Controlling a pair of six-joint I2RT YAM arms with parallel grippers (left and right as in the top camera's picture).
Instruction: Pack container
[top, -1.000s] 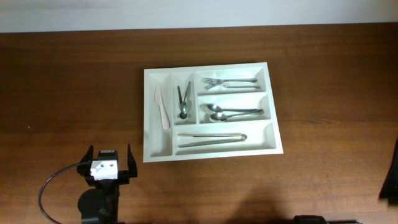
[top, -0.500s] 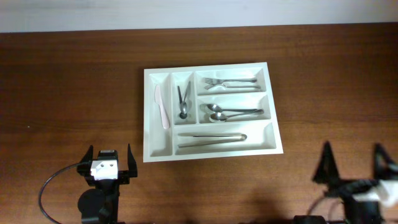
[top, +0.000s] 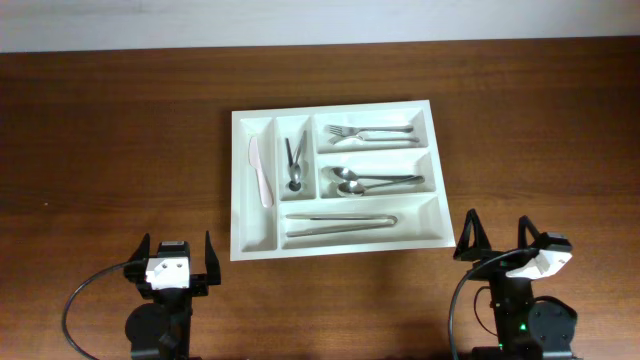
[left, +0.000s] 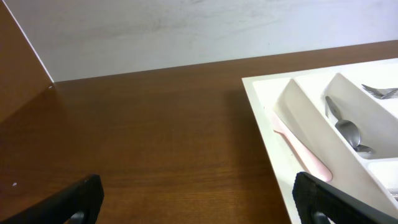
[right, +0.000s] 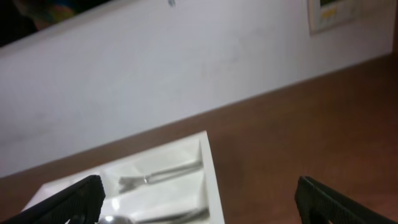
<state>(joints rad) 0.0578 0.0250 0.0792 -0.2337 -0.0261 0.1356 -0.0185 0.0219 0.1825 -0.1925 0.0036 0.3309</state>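
Note:
The white cutlery container (top: 240, 215) lies mid-table with five compartments. It holds a pale pink knife (top: 259, 172), two small spoons, forks (top: 370, 133), spoons (top: 370, 181) and long tongs (top: 340, 224). My left gripper (top: 172, 256) is open and empty near the front edge, left of the container. My right gripper (top: 497, 236) is open and empty, off the container's front right corner. The left wrist view shows the container's left side (left: 264, 124) and the knife (left: 298, 149). The right wrist view shows its right end (right: 211, 180), blurred.
A brown wooden table (top: 110, 150) with a white wall behind its far edge (left: 186, 31). A black cable (top: 80, 300) loops beside the left arm's base.
The right arm has come into view from the right edge and moved left toward the container's front right corner. The left arm and the cutlery have not moved.

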